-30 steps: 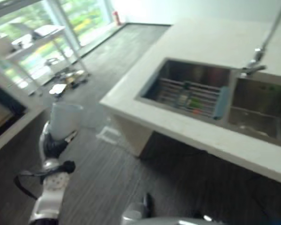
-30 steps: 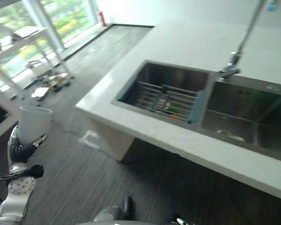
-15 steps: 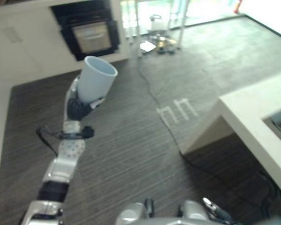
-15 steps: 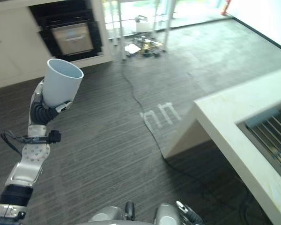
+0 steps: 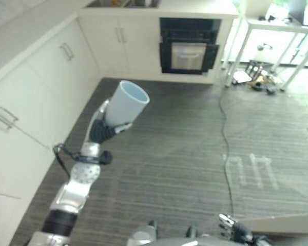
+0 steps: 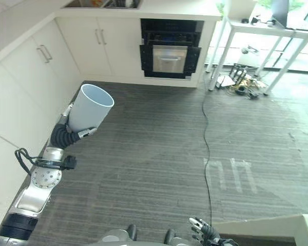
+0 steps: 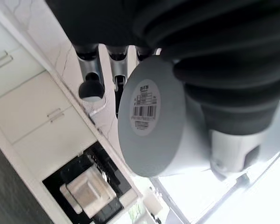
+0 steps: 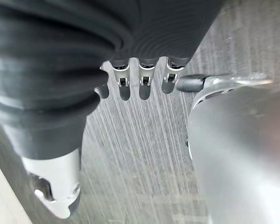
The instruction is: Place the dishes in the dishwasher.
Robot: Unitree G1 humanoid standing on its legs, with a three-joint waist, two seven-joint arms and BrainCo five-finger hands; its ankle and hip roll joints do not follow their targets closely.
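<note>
My left hand (image 5: 100,131) is raised over the dark floor at the left, shut on a pale blue cup (image 5: 125,104). The cup tilts, its open mouth facing up and to the right. In the left wrist view the cup's round base with a barcode label (image 7: 148,116) sits against my palm, with the fingers (image 7: 90,80) beside it. My right hand (image 6: 204,231) hangs low at the bottom edge of the eye views. In the right wrist view its fingers (image 8: 141,78) are straight and hold nothing.
White cabinets (image 6: 21,77) run along the left wall. A black built-in oven (image 6: 170,49) stands at the back. A white table (image 6: 277,29) with clutter under it is at the back right. A thin cable (image 6: 207,146) crosses the floor. A counter corner (image 6: 269,229) shows at the bottom right.
The whole view has swung left, from the sink counter to the cabinets and oven. My left hand still holds the cup, raised as before.
</note>
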